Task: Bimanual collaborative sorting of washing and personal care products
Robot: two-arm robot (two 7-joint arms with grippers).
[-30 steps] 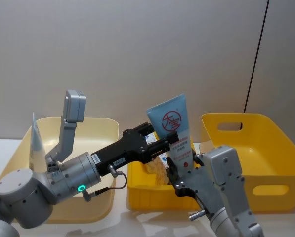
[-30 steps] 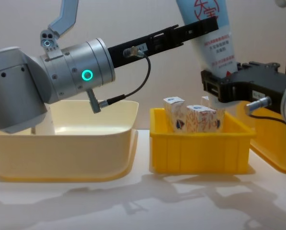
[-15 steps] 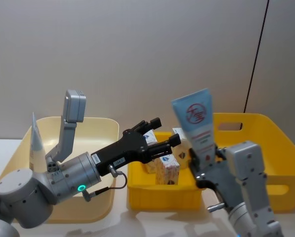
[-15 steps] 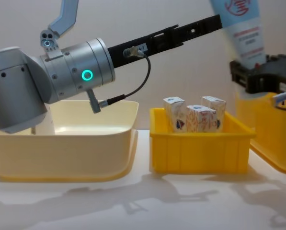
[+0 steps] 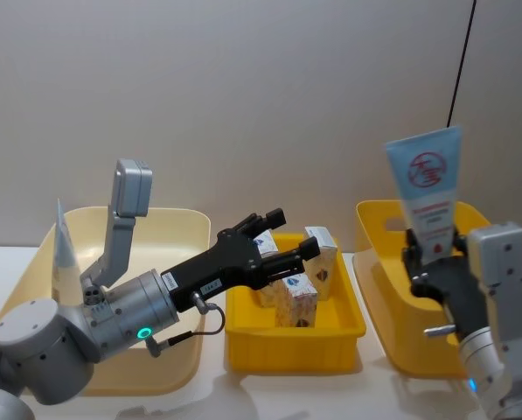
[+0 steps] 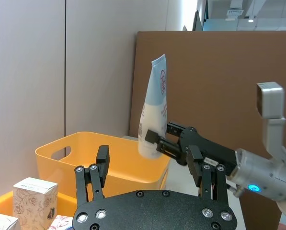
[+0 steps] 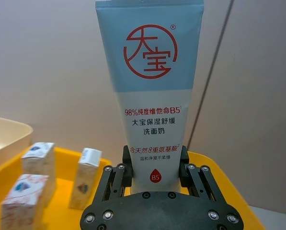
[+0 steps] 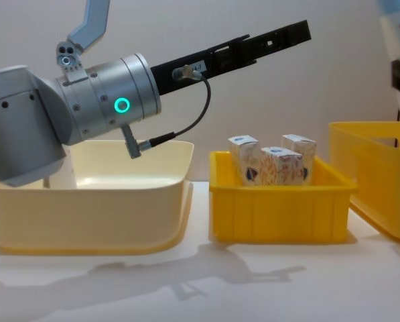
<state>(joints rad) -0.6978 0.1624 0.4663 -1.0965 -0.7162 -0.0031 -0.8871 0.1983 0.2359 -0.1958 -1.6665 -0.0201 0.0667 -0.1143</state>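
Observation:
A tall pale-blue tube (image 5: 425,188) with red characters stands upright in my right gripper (image 5: 434,262), which is shut on its lower end above the big yellow bin (image 5: 392,306) on the right. The right wrist view shows the tube (image 7: 151,96) clamped between the fingers (image 7: 125,167). My left gripper (image 5: 291,234) is open and holds nothing, hovering over the small yellow bin (image 5: 287,346) that holds three white cartons (image 5: 297,293). In the chest view the cartons (image 8: 273,164) stand upright. Another pale tube (image 5: 62,249) leans in the cream bin (image 5: 177,367).
The three bins stand in a row on the white table: the cream bin (image 8: 86,215) on the left, the small yellow bin (image 8: 280,208) in the middle, the big yellow bin (image 8: 377,188) on the right. A plain wall is close behind.
My right gripper has carried the tube to the right, from over the middle bin to over the right bin. My left gripper's fingers opened off the tube and then stayed still.

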